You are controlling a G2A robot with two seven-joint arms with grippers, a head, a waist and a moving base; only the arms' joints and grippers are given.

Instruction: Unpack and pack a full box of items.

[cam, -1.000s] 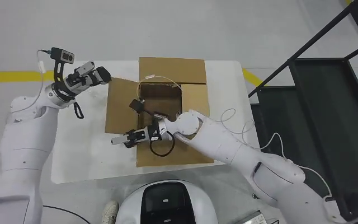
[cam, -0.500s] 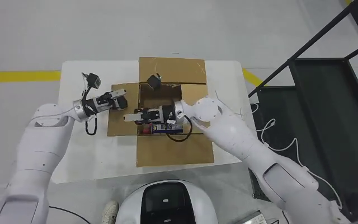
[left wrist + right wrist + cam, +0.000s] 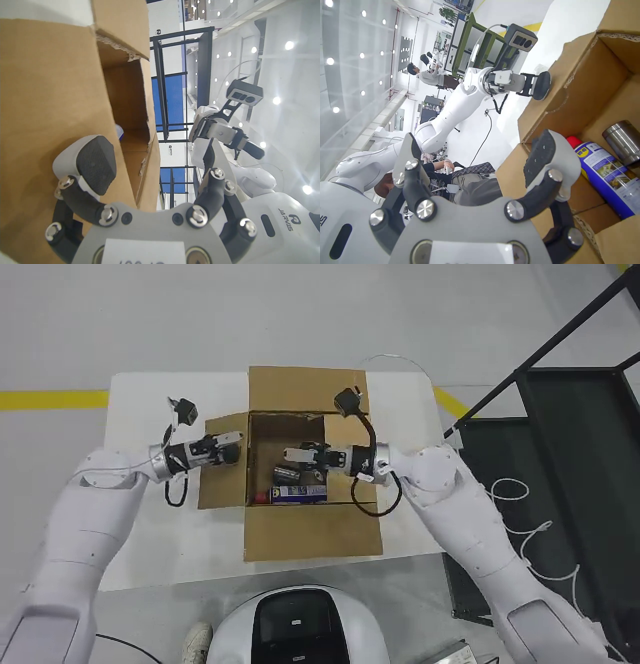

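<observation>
Box [image 3: 308, 389] open on white table [image 3: 150, 526], grey floor [image 3: 150, 314] w/ yellow line [image 3: 50, 399], left claw [image 3: 229, 446] & right claw [image 3: 297, 454] apart.

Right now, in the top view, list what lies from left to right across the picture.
In order: left gripper → right gripper → right wrist camera → black shelf rack.

White table [image 3: 150, 549] — stands on a grey floor [image 3: 150, 314]. Yellow line [image 3: 45, 399] — marked on the floor, running up to the table's side. Black metal shelf rack [image 3: 560, 444] — positioned just beside the table.
</observation>
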